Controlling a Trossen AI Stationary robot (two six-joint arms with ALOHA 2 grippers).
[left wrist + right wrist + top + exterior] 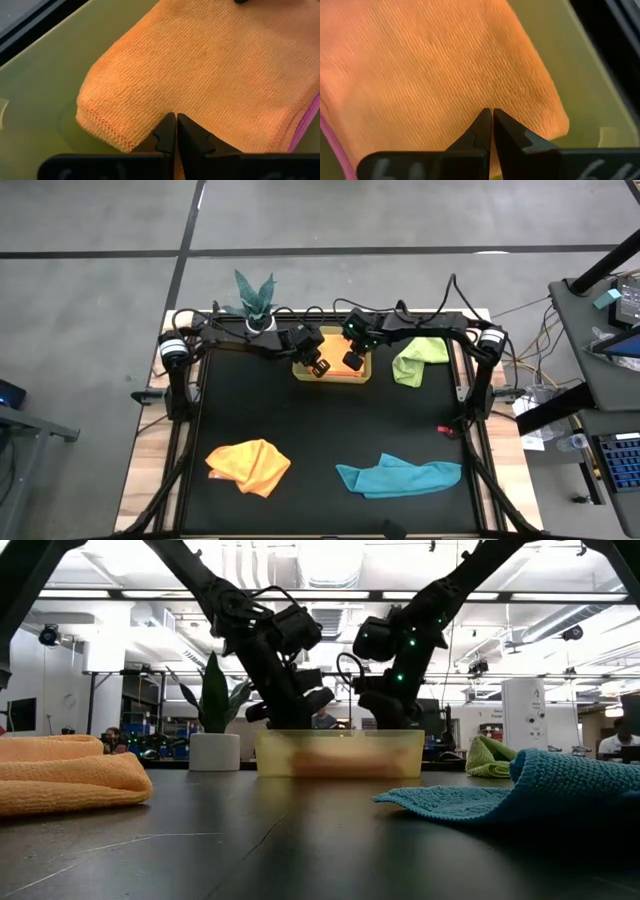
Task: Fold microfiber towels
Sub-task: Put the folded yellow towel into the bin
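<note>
From above, both grippers are seen over the bin (pixel 332 368) at twelve o'clock. In the left wrist view, the left gripper (pixel 176 131) is closed against the orange towel (pixel 210 65). In the right wrist view, the right gripper (pixel 491 125) is likewise closed.

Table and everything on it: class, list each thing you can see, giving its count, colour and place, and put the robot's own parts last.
Folded orange towel: one, orange, in the bin, on top of a pink one.
Pink towel: one, pink, only its edge showing under the folded orange towel.
Loose orange towel: one, orange, crumpled at the table's front left.
Blue towel: one, teal, spread at the front right.
Green towel: one, lime, bunched at the back right beside the bin.
Bin: one, see-through yellow-green, back centre.
Plant: one, green in a white pot, back edge.
Table: one, black top.
Left gripper: shut, over the folded orange towel.
Right gripper: shut, over the same towel.
</note>
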